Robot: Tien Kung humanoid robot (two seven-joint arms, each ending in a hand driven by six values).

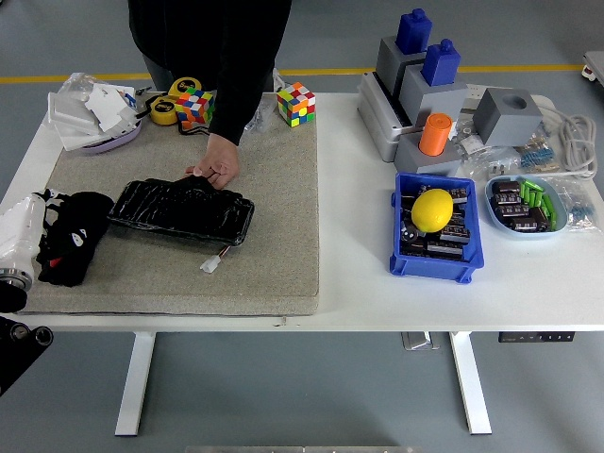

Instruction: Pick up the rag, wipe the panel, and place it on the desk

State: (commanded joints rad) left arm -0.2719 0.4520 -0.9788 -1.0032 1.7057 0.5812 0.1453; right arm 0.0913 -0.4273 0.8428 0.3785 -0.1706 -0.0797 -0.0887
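Head view, table from above. My left hand (21, 236) enters at the left edge of the frame, pale and partly cut off by the border; it lies against the black rag (68, 236), but whether my fingers are closed on the cloth or only beside it cannot be told. My right hand is out of view.

The rag sits bunched at the left end of the grey mat (274, 217), just left of the glossy black panel (181, 209) and apparently touching its near corner. A person's hand (217, 162), reaching in from the upper centre of the frame, rests on the panel's far edge, seemingly steadying it.

Handling, as I judge it: the rag is light, soft and limp, so it will sag and fold rather than hold shape. The best hold is a gathered pinch at the top of the bunch. The panel looks stiff with a smooth, ribbed surface; a small white connector (209, 265) trails from its lower edge and should be avoided in wiping.
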